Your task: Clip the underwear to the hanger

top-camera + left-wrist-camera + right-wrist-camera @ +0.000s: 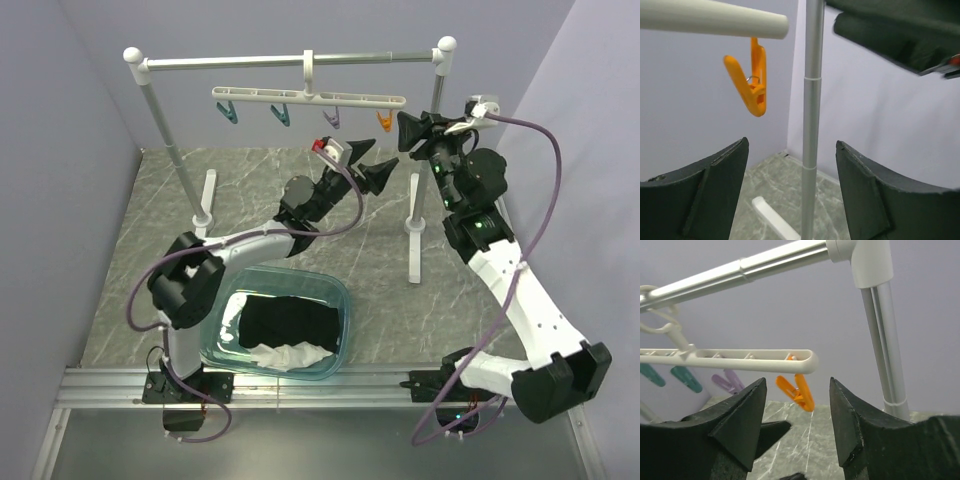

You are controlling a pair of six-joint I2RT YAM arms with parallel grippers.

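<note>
The underwear (pixel 290 318) is seen lying crumpled in a translucent teal tub (pixel 343 300) at the near edge of the marble-patterned table (pixel 250 190), with a white cloth (pixel 290 356) bunched against its near side; it is touched by neither arm. The hanger (pixel 310 98) is hung by its hook from the top bar of the rack (pixel 230 62), well above and behind the tub, and its four pegs are left dangling with nothing clipped in them: two teal pegs (pixel 228 112) toward the left, a purple peg (pixel 331 118), and an orange peg (pixel 384 122) at the right end. The left gripper (pixel 380 172) is raised below and just to the near side of the orange peg, and in its wrist view its jaws are spread wide with nothing held; only the rack's right post (pixel 810 125) is seen beyond the gap, and the orange peg (pixel 752 82) is shown up and to the left. The right gripper (pixel 415 128) is held just beside the hanger's right end, its jaws parted and empty, and in its wrist view the orange peg (pixel 797 390) is framed beyond the gap between the fingers (pixel 740 415).
</note>
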